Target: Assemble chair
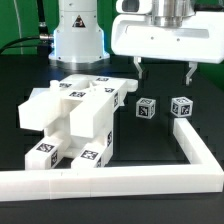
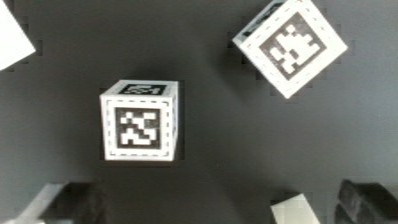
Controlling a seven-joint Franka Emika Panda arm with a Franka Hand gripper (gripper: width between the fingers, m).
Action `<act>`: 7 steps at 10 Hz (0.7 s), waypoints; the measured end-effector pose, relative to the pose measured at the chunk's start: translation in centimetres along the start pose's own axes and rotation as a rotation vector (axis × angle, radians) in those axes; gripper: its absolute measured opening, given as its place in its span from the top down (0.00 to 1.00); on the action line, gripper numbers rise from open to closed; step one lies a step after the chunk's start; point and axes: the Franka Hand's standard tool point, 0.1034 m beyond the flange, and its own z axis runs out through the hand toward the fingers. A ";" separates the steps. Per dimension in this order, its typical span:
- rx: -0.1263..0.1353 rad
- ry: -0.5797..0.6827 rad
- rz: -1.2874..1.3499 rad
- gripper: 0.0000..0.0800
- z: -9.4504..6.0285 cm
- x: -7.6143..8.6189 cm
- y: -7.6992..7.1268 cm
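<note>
**Open gripper hangs over two loose cubes**

The gripper [image 1: 163, 72] hangs above the counter [image 1: 160, 145] with its fingers [image 1: 137, 68] spread wide and nothing between them. It touches no part.

Below it stand two small tagged cubes, side by side and apart from each other. The chair-side cube [image 1: 146, 108] is under the finger on the exterior view's left, a little inward of it. The rail-side cube [image 1: 181, 106] is under the other finger, also a little inward. Both rest on the counter, clear of the fingertips.

The chair [image 1: 75, 115], a chunky white cluster of joined blocks with several tags, sits lower than the gripper and off to its side, toward the exterior view's left. It is near the chair-side cube but not touching it.

The rail [image 1: 197, 150] runs in front of the rail-side cube and bends along the front of the chair.

In the wrist view the gripper [image 2: 199, 205] shows two dark fingertips [image 2: 63, 205] well apart. A cube [image 2: 141, 120] stands ahead of the gap between them, touching neither. A second tagged part [image 2: 290, 45] lies farther from the fingers, turned at an angle. Which cube is which there cannot be told
</note>
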 end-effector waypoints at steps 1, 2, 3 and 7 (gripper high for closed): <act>-0.005 0.001 -0.015 0.19 0.1 -0.1 -0.1; -0.024 0.009 -0.094 0.19 0.4 -0.6 -0.5; -0.031 0.010 -0.121 0.19 0.7 -1.0 -1.1; -0.037 0.016 -0.222 0.19 2.0 -1.3 -2.2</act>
